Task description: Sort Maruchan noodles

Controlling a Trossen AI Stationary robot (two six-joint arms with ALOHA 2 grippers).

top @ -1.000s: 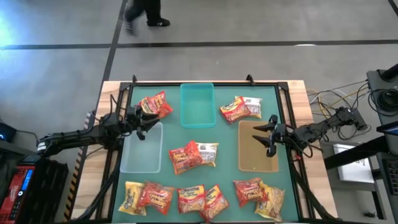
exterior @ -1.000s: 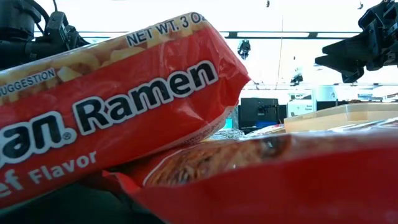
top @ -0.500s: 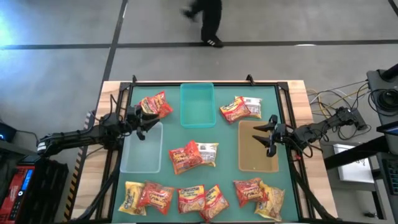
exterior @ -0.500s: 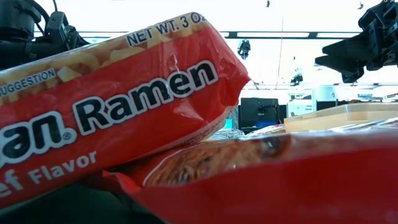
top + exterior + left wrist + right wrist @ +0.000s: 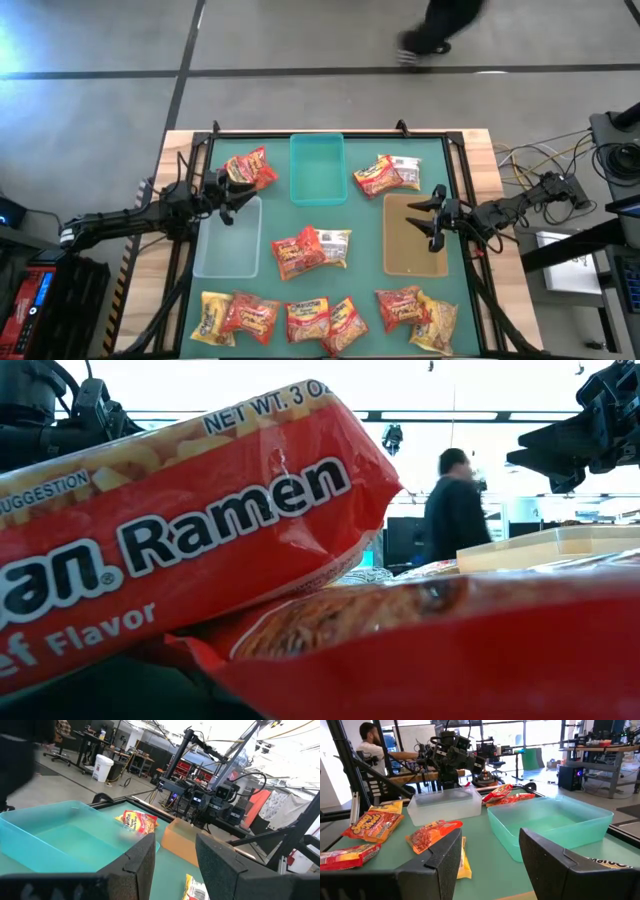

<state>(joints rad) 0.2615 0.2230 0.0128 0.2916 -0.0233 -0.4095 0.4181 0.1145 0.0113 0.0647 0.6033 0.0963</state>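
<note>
I'm seeing the Maruchan noodles (image 5: 310,248) all lying flat — red and yellow crinkly packets, a row along the frame's bottom, some mid-frame, others upper left and upper right.

3 bins (image 5: 318,168) mid-table | packets (image 5: 312,249) between, around them | 6 packets (image 5: 325,318) along near edge

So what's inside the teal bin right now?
The teal bin looks empty: its floor shows bare from above and in the right wrist view, with no noodle packets in it. The nearest packets lie beside it on the mat. Nothing covers it.
</note>
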